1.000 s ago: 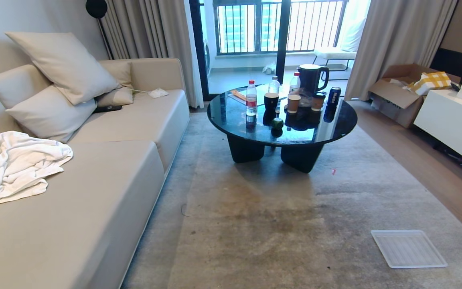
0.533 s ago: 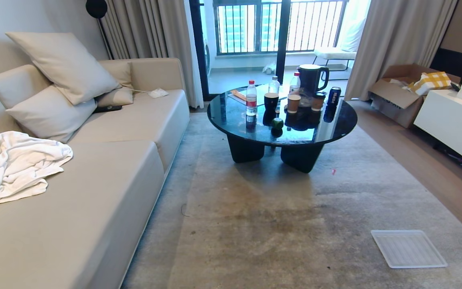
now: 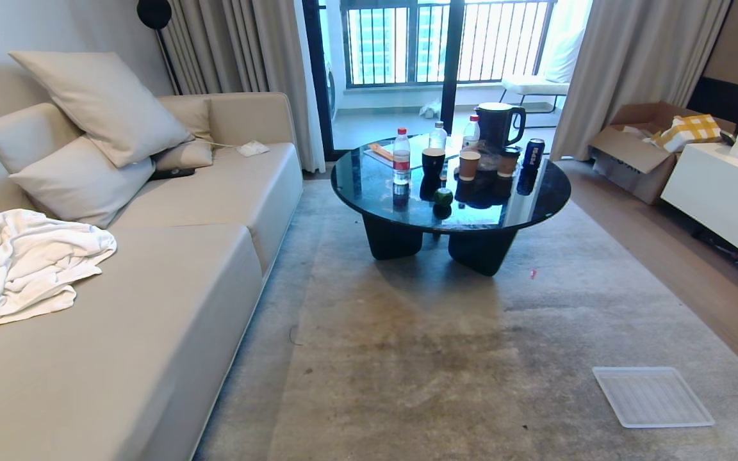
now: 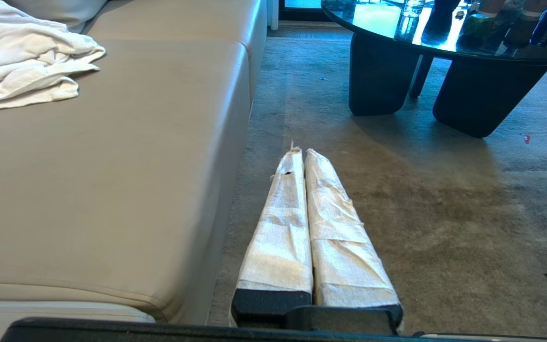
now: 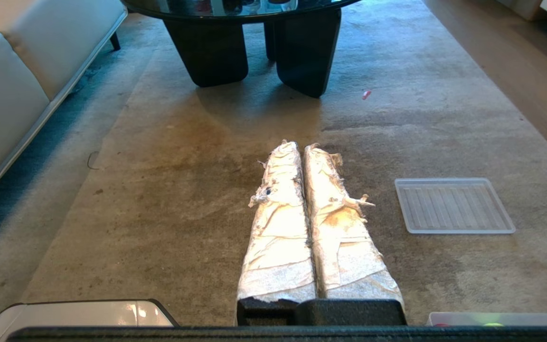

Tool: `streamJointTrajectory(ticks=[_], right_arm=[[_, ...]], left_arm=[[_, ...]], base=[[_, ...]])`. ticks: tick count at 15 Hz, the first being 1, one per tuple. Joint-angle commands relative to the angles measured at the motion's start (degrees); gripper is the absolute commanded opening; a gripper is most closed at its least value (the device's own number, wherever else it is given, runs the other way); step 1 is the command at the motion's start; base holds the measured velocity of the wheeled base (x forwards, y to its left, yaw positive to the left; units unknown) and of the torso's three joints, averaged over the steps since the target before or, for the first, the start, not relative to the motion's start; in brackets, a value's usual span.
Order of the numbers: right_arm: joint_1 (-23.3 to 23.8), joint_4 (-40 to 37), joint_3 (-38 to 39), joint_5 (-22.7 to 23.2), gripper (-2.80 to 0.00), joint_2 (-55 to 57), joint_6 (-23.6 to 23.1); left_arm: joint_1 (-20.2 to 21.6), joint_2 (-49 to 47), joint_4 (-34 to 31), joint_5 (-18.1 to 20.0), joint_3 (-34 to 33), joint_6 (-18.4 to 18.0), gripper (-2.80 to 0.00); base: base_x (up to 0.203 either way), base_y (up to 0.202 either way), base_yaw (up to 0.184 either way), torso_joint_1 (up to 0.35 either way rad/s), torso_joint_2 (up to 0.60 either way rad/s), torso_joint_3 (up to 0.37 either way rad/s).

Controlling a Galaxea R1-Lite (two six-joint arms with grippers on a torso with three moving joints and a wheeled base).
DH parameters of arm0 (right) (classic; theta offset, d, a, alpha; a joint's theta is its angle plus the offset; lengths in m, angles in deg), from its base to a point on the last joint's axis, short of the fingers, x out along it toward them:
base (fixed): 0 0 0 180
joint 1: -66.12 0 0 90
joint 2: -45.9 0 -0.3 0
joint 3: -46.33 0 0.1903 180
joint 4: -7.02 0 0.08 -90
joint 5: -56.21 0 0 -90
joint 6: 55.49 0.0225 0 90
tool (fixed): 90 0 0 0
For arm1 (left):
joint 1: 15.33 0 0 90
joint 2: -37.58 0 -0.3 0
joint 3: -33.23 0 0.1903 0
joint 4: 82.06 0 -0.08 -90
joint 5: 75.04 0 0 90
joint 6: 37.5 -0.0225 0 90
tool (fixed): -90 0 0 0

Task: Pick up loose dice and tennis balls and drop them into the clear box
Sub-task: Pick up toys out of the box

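Neither arm shows in the head view. My left gripper (image 4: 302, 152) hangs shut and empty over the rug beside the sofa front. My right gripper (image 5: 301, 146) is also shut and empty, above the middle of the rug. Only a strip of the clear box (image 5: 496, 317) shows at the edge of the right wrist view, with a red bit and a yellow-green bit just visible inside it. A green ball-sized thing (image 3: 443, 196) sits on the round black table (image 3: 369, 186); I cannot tell whether it is a die or a tennis ball. No other dice or tennis balls are in view.
A flat ribbed clear lid (image 3: 652, 396) lies on the rug at the right. Bottles, cups, a can and a kettle (image 3: 498, 125) crowd the table. The beige sofa (image 3: 170, 307) with a white towel (image 3: 23, 269) fills the left. A white cabinet (image 3: 721, 192) and a cardboard box stand at the right.
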Motion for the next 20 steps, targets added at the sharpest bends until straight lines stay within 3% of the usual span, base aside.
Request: streamJointTrajectory(ticks=[1,8,20], right_arm=[[-0.01,-0.04,-0.01,-0.02,-2.80,0.05,0.00],[-0.01,-0.04,-0.01,-0.02,-2.80,0.05,0.00],[-0.01,-0.04,-0.01,-0.02,-2.80,0.05,0.00]], left_arm=[[0.02,0.00,-0.01,-0.02,0.00,0.02,-2.80],[0.02,0.00,0.07,-0.02,0.00,-0.07,-2.80],[0.02,0.00,0.07,-0.02,0.00,-0.07,-2.80]], base=[[0.000,0.000,0.000,0.000,0.00,0.000],[0.012,0.000,0.000,0.000,0.00,0.000],[0.183,0.000,0.000,0.003,0.00,0.002]])
